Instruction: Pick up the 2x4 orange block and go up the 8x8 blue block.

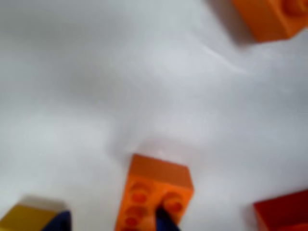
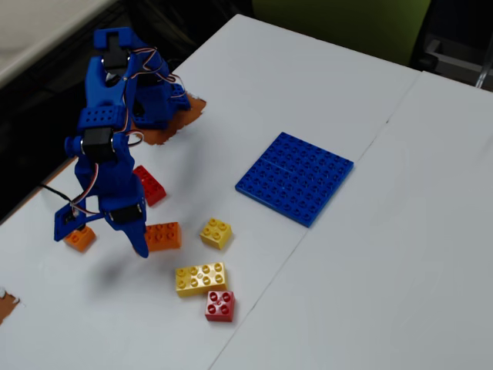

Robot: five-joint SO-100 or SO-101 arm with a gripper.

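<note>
The 2x4 orange block lies at the bottom centre of the wrist view, studs up. My gripper is open; one dark blue fingertip shows over the block's right row of studs, the other fingertip is well off to its left. In the fixed view the gripper points down at the left end of the orange block, close above the table. The 8x8 blue block lies flat to the right, apart from the bricks, and is out of the wrist view.
A small orange brick sits by the arm, a red brick behind it. A small yellow brick, a yellow 2x4 brick and a small red brick lie near the front. A seam crosses the white table.
</note>
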